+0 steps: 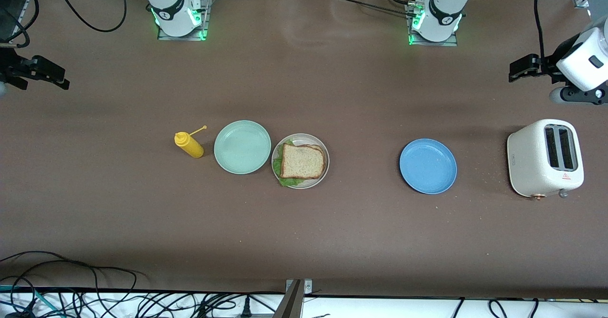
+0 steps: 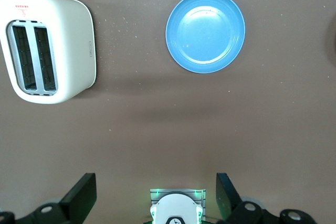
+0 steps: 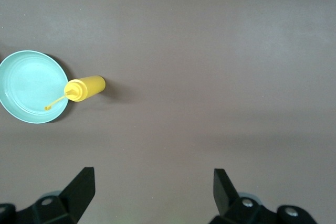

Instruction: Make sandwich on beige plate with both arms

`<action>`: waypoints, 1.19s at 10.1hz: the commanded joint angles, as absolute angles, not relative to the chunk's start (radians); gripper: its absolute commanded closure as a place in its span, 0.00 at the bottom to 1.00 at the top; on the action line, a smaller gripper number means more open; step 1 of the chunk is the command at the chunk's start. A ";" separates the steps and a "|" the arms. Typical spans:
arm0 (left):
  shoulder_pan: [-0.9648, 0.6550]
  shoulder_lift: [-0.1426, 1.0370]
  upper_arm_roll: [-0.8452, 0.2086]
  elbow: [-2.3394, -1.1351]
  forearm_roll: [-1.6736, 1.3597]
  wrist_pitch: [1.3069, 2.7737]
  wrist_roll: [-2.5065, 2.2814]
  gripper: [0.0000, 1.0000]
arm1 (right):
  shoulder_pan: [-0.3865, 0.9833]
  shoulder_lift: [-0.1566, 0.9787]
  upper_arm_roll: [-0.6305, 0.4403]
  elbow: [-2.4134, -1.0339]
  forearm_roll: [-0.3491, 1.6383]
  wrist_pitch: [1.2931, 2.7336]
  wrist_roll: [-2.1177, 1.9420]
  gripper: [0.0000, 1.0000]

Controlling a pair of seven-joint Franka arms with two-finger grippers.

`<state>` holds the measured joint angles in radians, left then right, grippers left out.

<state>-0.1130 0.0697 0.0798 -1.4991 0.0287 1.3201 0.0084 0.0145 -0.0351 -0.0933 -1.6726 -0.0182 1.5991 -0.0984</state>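
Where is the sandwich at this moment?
In the front view, the sandwich lies on the beige plate, beside the mint-green plate.

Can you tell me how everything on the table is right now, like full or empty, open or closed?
sandwich: put together, lying on the beige plate
beige plate: holding the sandwich
mint-green plate: empty
blue plate: empty
toaster: upright, both slots empty
mustard bottle: upright, cap off its tip
left pincer: open, empty, above the table near the toaster
right pincer: open, empty, above bare table
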 commanded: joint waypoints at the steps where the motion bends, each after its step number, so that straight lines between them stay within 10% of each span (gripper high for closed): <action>1: -0.104 0.038 0.067 -1.542 0.015 1.342 -0.005 0.00 | 0.015 -0.031 -0.095 -1.652 -0.028 1.585 -0.095 0.00; 12: -0.088 0.081 0.072 -1.502 0.020 1.341 0.008 0.00 | 0.014 -0.026 -0.110 -1.615 -0.026 1.591 -0.100 0.00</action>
